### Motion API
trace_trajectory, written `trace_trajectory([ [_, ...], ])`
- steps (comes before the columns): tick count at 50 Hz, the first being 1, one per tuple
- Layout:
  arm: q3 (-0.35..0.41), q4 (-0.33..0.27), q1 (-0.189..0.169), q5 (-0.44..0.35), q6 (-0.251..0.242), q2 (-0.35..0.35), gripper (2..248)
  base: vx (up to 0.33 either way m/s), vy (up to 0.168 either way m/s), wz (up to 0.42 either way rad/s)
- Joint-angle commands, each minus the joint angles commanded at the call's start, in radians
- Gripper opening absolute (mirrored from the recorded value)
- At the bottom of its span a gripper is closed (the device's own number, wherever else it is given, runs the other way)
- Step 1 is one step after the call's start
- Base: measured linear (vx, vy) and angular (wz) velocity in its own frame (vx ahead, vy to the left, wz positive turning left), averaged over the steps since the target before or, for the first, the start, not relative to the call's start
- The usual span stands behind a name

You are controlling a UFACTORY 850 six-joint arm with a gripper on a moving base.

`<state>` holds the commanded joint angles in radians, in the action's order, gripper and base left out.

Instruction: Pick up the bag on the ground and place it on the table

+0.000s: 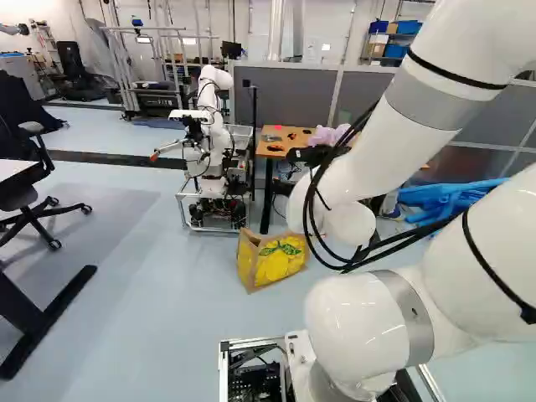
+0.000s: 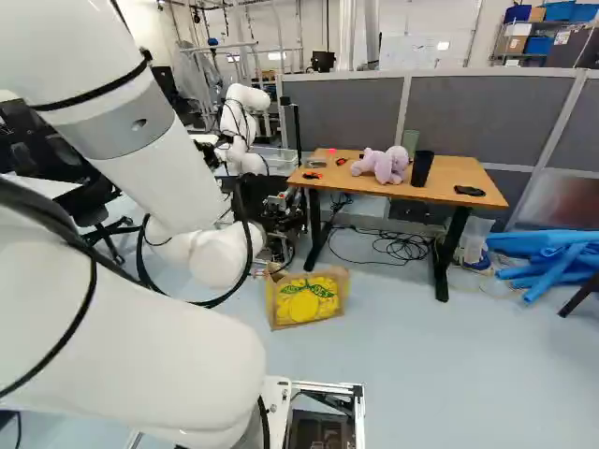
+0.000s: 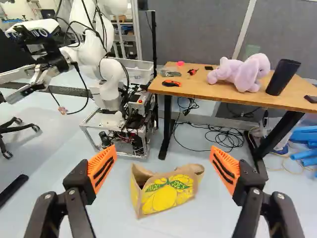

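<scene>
Showing orange pads [image 3: 100, 159]: wrist view only.

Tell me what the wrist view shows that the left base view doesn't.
Only the wrist view: the orange pads of the open jaws, the black cup and the black phone-like item at the table's edge.

Only the left base view: my own white arm and the white tabletop at that view's left.

Both: the bag on the floor, the wooden table, the pale purple plush on it, and another robot.
</scene>
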<state>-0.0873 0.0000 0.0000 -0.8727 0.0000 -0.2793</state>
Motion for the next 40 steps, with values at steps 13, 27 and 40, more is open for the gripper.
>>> trace_trajectory([
  [13, 0.0, 0.0, 0.0, 0.0, 0.0, 0.0, 247, 0.194, 0.004, -0.01],
  [27, 0.0, 0.0, 0.0, 0.0, 0.0, 0.0, 247, 0.188, 0.003, -0.01],
  [40, 0.0, 0.0, 0.0, 0.0, 0.0, 0.0, 247, 0.144, 0.003, -0.01],
])
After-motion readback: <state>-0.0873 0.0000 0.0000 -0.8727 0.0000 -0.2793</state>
